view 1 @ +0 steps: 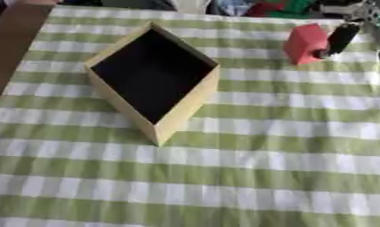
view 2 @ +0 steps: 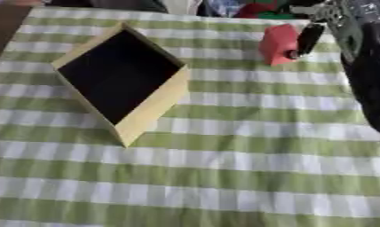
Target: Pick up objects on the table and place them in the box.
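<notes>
Desk (view 1: pixel 224 186): covered by a green-and-white checked cloth.
Box (view 1: pixel 181 108): tan walls, dark inside, open top, at 10 o'clock.
Red block (view 1: pixel 304 43): at 1 o'clock, right hand (view 1: pixel 341 37) fingers touching it; grip state unclear.
Room: clutter beyond the far edge.

The box (view 1: pixel 185 104) stands open at the table's (view 1: pixel 247 177) middle left, its dark inside unblocked from above. The striped cloth lies bare in front and to its right. Far right, the red block (view 1: pixel 304 43) and right hand (view 2: pixel 308 39) fill the corner.
</notes>
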{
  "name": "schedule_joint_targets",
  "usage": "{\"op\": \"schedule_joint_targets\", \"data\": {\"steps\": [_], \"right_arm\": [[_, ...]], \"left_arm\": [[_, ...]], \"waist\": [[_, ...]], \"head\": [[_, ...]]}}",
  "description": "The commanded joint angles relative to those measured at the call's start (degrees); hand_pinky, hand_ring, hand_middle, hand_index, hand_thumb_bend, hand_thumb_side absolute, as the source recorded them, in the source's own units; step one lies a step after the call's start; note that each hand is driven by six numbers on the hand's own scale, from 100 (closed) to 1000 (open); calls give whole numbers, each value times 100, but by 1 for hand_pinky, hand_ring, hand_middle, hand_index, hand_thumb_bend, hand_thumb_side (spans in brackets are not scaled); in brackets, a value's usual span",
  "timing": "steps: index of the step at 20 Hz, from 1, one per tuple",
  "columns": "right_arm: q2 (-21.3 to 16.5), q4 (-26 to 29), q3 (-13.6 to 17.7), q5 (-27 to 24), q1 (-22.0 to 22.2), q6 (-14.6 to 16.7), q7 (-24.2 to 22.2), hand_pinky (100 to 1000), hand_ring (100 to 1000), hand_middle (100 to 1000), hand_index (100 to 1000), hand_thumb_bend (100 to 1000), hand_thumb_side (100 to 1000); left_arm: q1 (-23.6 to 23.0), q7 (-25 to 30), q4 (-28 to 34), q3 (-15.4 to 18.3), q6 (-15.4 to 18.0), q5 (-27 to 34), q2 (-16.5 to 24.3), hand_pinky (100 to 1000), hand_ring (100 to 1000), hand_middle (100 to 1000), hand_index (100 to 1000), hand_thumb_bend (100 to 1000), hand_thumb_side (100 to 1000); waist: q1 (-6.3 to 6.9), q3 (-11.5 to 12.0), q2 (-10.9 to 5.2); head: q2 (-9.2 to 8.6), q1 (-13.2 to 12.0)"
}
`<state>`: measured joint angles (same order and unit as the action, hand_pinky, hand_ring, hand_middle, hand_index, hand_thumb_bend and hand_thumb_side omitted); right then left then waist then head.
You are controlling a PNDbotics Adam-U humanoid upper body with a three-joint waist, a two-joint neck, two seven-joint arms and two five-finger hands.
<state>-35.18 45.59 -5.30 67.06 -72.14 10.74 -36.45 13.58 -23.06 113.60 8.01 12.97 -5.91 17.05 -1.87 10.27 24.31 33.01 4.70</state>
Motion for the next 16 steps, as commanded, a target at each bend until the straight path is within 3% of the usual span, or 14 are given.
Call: {"op": "schedule_joint_targets", "data": {"steps": [1, 7, 10, 16], "right_arm": [[-67, 0, 45, 119, -179, 22, -24, 1000, 1000, 960, 1000, 409, 100], [-9, -84, 92, 302, -253, -48, -60, 994, 1000, 958, 1000, 401, 100], [7, -97, 49, 302, -282, 95, -206, 986, 1000, 939, 1000, 365, 100], [30, -64, 33, 355, -350, 135, -417, 921, 921, 840, 967, 391, 100]], "left_arm": [[43, 28, 99, 11, 12, 14, 36, 1000, 517, 529, 791, 100, 190], [56, 43, 99, 4, 11, -16, 19, 1000, 516, 529, 790, 100, 191], [37, 46, 99, 14, -6, -27, 4, 1000, 515, 527, 788, 100, 193], [45, 50, 99, 8, -17, -27, -6, 1000, 514, 525, 788, 100, 196]], "waist": [[8, 16, -99], [-12, 42, -50], [-20, 33, -47], [-40, 22, -49]], "head": [[-85, 29], [-135, 61], [-123, 37], [-125, 27]]}}
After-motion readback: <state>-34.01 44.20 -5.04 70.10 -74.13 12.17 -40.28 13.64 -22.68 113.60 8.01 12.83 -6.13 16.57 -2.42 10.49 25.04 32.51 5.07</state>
